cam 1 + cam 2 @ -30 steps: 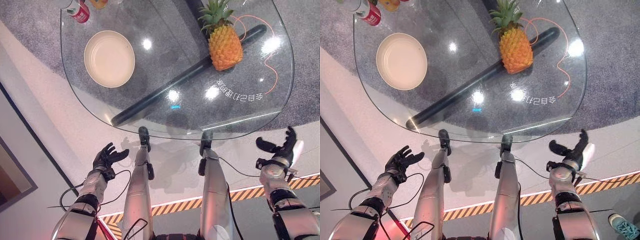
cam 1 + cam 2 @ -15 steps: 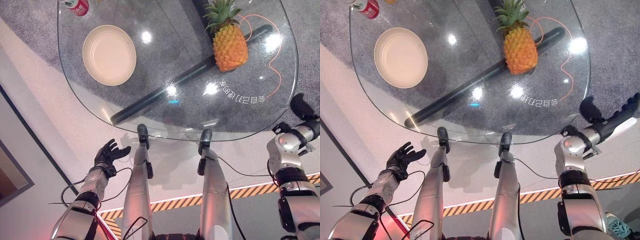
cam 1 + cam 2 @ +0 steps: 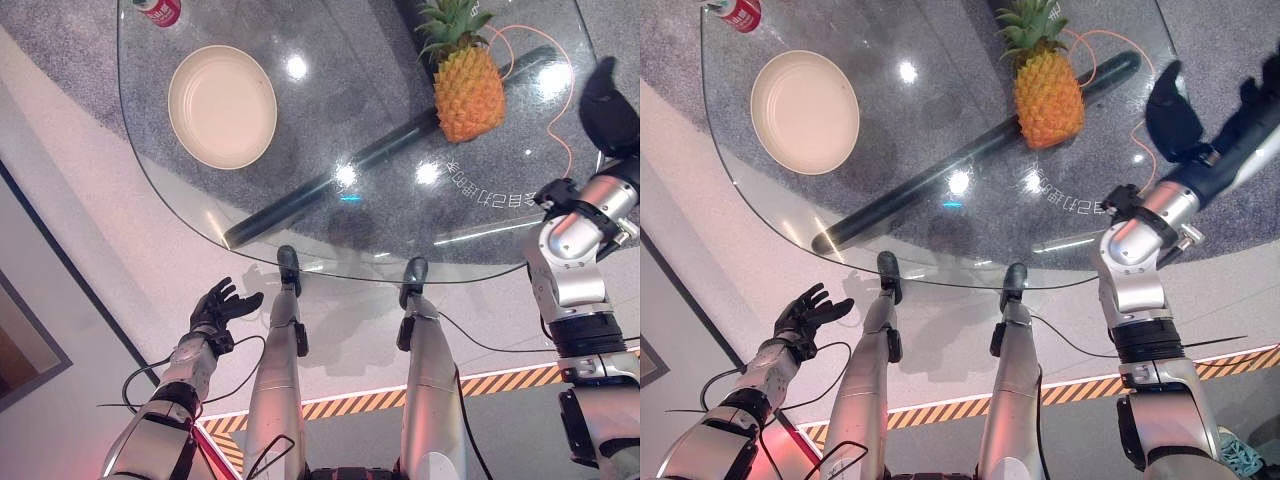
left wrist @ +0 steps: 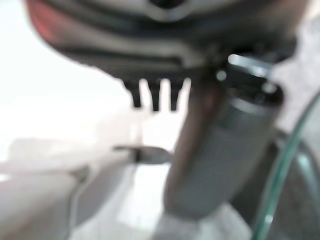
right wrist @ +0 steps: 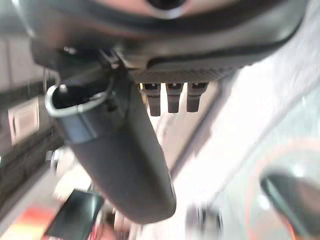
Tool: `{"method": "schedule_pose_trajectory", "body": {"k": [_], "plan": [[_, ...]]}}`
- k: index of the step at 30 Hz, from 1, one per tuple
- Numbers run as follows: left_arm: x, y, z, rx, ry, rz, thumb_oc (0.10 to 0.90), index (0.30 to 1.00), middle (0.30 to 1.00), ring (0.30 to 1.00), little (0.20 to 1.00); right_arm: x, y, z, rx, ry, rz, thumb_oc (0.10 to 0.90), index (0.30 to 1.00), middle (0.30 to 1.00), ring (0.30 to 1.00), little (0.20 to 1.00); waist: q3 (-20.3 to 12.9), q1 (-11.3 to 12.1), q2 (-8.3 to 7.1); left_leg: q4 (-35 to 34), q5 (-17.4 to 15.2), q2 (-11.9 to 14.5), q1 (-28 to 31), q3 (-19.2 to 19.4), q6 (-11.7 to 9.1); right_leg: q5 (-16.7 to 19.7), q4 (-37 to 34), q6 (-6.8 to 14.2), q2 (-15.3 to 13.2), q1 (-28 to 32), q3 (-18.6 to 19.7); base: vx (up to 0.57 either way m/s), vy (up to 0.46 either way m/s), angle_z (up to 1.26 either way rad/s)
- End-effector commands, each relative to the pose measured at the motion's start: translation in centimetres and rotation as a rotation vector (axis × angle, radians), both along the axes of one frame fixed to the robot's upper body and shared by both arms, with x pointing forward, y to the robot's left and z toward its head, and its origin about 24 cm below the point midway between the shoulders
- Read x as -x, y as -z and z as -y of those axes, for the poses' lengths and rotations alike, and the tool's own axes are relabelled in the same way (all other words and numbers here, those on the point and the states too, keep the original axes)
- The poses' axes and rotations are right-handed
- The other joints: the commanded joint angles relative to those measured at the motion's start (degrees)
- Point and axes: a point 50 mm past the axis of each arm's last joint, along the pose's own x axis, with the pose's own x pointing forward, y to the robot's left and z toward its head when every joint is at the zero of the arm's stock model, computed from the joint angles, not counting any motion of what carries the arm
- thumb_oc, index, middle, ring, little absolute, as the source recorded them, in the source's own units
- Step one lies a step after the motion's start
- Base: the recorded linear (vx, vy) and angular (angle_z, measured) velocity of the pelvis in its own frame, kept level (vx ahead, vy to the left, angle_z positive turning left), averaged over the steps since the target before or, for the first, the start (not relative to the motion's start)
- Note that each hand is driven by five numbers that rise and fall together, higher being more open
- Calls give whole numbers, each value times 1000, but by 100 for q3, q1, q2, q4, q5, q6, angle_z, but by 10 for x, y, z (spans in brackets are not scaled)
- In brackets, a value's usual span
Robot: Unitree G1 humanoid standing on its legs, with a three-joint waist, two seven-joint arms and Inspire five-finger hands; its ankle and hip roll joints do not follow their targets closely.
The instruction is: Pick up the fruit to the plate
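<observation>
A pineapple (image 3: 467, 82) with green leaves lies on the glass table (image 3: 330, 110) at the far right. A cream plate (image 3: 222, 105) rests empty at the table's far left. My right hand (image 3: 1200, 110) is raised over the table's right edge, to the right of the pineapple and apart from it, with its fingers straight and its thumb spread. My left hand (image 3: 218, 308) hangs low below the table's front edge, fingers relaxed, holding nothing.
A red can (image 3: 158, 9) stands beyond the plate at the table's far left corner. An orange cord (image 3: 556, 135) shows under the glass to the right of the pineapple. A dark bar (image 3: 380, 155) runs diagonally beneath the glass.
My right hand has risen from below the table's front edge to above its right edge, nearer the pineapple. The left hand has stayed where it was.
</observation>
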Motion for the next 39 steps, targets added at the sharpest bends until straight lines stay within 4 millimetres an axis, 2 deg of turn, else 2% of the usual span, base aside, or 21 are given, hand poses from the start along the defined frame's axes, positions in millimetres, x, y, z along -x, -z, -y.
{"method": "schedule_pose_trajectory", "body": {"k": [1,8,17,25,39], "plan": [[32,21,-22,-22,-62,-79,800,900,900,900,900,14,-36,-9,192,-43,111,800,900,900,900,900,-114,45,-96,801,-710,169,-109,-303,-130,844,-705,125,-226,84,-166,0,0,0],[34,27,-12,-13,-34,-90,800,900,900,900,900,-1,-21,-39,248,-221,-40,800,900,900,900,900,-114,97,-50,758,-661,155,-57,-257,-131,841,-704,102,-246,112,-199,0,0,0],[37,32,-3,-9,-18,-102,800,900,900,900,900,-8,-10,-57,278,-282,-126,800,900,900,900,900,-114,146,23,657,-592,160,15,-196,-136,838,-690,86,-278,125,-225,0,0,0],[37,35,4,-2,-6,-107,800,900,900,900,900,-10,-11,-55,258,-229,-140,800,900,900,900,900,-114,160,84,635,-559,157,21,-170,-138,848,-654,89,-296,82,-211,0,0,0],[33,33,9,1,14,-110,800,900,900,900,900,-20,-9,-41,288,-18,-219,800,900,900,900,900,-114,202,168,661,-555,148,-11,-172,-132,866,-607,114,-342,15,-201,0,0,0]]}}
